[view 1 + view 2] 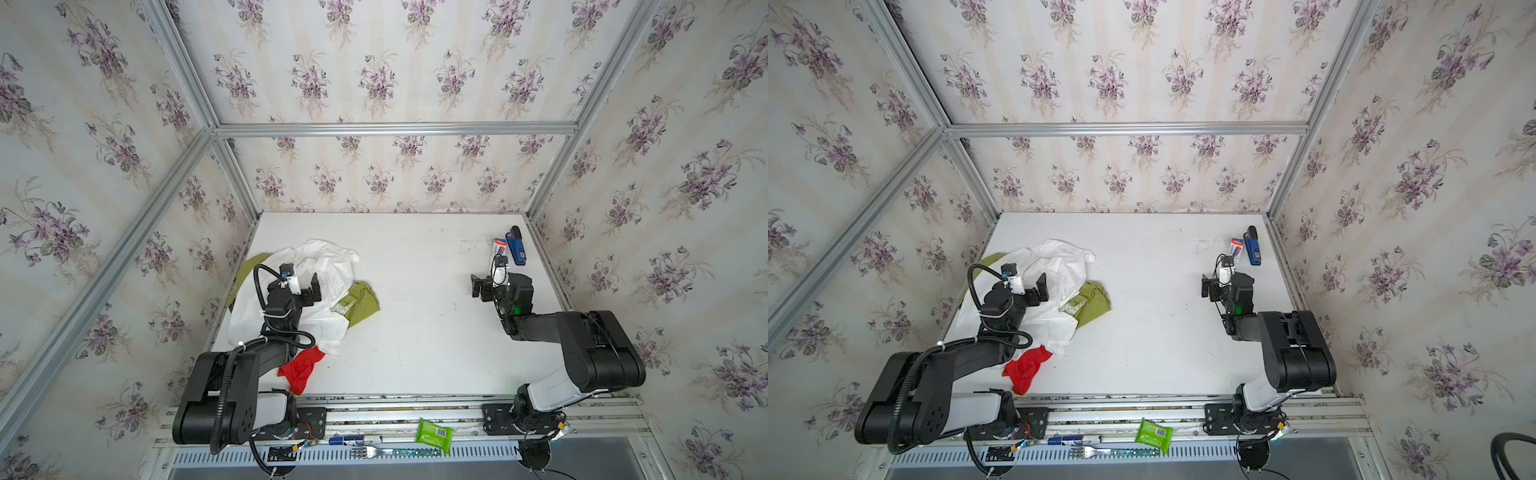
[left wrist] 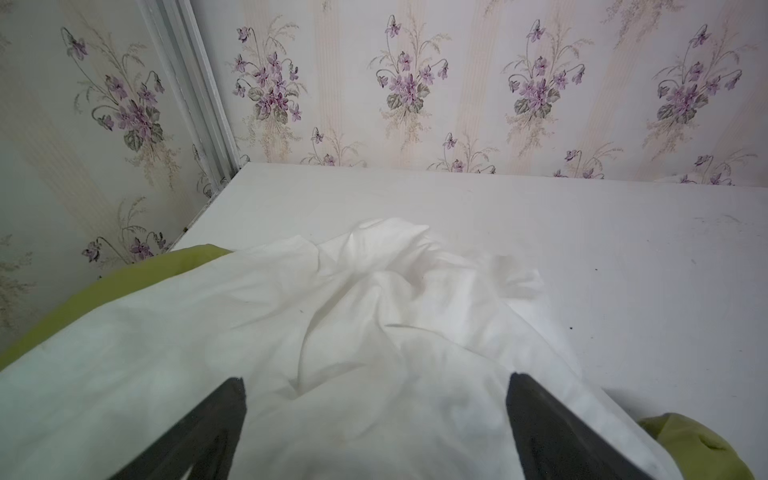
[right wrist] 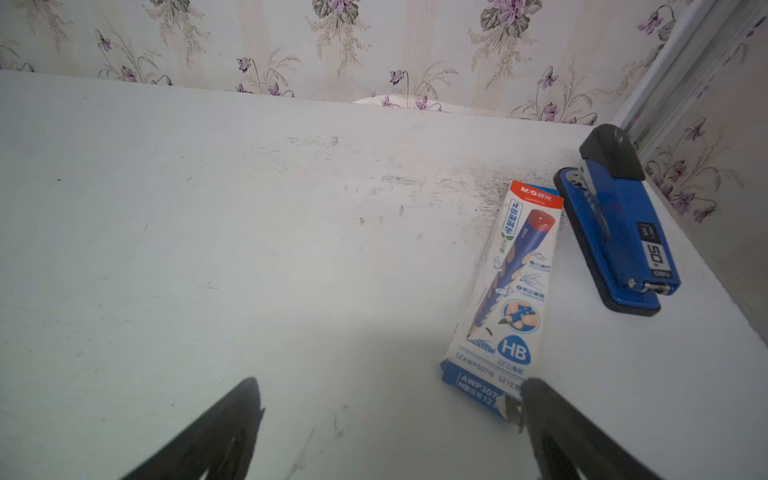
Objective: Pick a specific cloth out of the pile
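Red cloth: the bright red piece of thin crumpled fabric (image 1: 302, 368) (image 1: 1026, 365) lies on the white flat surface (image 1: 419, 332) near its front edge, partly under the left arm's forearm, touching the lower hem of the white garment
Pile: the heap of soft fabrics (image 1: 307, 291) sits at the left side of the surface, the large white crumpled garment (image 1: 328, 266) (image 2: 353, 316) on top, the olive-green cloth with a small label (image 1: 363, 303) (image 1: 1094, 301) poking out at its right and again at its far left by the wall
Left claw: the black left claw (image 1: 314, 287) (image 2: 376, 424) hangs over the white garment, jaws apart, nothing between them
Right claw: the black right claw (image 1: 478, 286) (image 3: 390, 428) hovers over bare surface at the right side, jaws apart and empty, well apart from the pile
Right-side items: a blue-and-white cardboard pencil box (image 3: 505, 291) (image 1: 499, 248) lies just beside a blue-and-black stapler (image 3: 615, 224) (image 1: 515, 247), near the right wall
Front rail: a green wrapped packet (image 1: 434, 434), a fork (image 1: 374, 451) and a blue marker pen (image 1: 353, 439) rest on the metal rail in front of the surface
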Controlling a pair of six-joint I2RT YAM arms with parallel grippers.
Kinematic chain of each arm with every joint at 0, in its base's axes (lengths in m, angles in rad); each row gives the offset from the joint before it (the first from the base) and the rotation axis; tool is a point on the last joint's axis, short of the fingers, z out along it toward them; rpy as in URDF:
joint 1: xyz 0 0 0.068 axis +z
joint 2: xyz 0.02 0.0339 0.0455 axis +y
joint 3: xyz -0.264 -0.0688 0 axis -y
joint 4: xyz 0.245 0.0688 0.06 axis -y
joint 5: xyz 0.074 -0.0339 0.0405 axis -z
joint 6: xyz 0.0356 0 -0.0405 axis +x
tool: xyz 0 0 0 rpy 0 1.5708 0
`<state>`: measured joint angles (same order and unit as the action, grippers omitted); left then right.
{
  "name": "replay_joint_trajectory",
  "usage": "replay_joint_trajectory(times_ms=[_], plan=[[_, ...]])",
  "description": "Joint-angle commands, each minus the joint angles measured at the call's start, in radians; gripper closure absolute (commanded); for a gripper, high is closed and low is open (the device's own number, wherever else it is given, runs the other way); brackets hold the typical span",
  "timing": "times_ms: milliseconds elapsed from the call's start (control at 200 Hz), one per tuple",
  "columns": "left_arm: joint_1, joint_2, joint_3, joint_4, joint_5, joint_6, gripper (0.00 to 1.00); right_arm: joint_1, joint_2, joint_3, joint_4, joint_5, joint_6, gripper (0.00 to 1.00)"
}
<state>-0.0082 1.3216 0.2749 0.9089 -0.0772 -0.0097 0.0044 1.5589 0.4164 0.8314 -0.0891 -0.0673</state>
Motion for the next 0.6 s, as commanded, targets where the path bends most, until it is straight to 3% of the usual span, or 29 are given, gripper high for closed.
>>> replay_joint_trajectory(times_ms=[0,600], plan=[[0.001,0.0,0.007,0.02,0.006,0.007,0.0,0.0,-0.005,-0.004,0.023,0.001,0.004,0.0],[0.001,-0.002,0.007,0.022,0.005,0.01,0.0,0.0,-0.014,-0.021,0.052,0.0,0.005,0.0]])
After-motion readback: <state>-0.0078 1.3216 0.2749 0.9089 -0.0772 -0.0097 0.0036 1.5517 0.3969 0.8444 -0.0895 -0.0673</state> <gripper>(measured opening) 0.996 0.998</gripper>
